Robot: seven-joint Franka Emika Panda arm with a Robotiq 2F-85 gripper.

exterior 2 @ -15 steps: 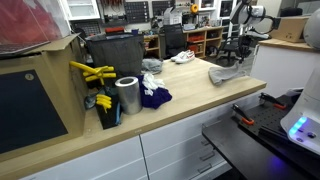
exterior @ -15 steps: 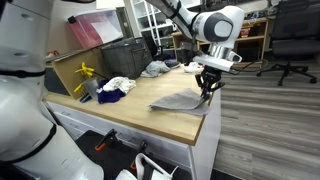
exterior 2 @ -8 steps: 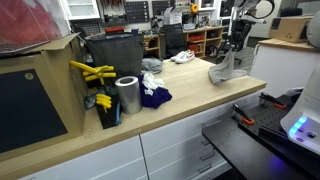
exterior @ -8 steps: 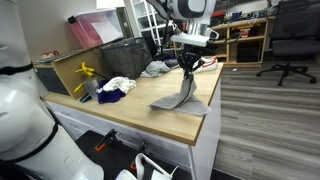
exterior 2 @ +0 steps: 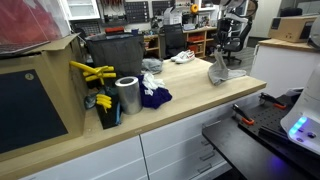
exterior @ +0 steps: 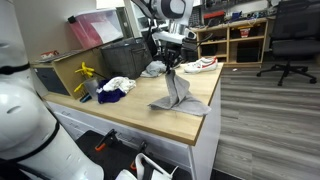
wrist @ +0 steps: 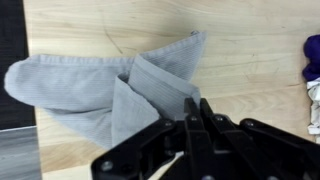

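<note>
Fingers (wrist: pixel 192 130) pinched shut on a fold of the grey woven cloth (exterior: pixel 180 95). Its peak is lifted, and its hem rests on the light wooden tabletop (exterior: pixel 120 112) near the edge. Risk: the thin pinch slips, or the hem drags off the tabletop.

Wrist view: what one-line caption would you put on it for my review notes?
Claw shut on a raised fold of the grey cloth, the rest spread on the wooden benchtop.
</note>
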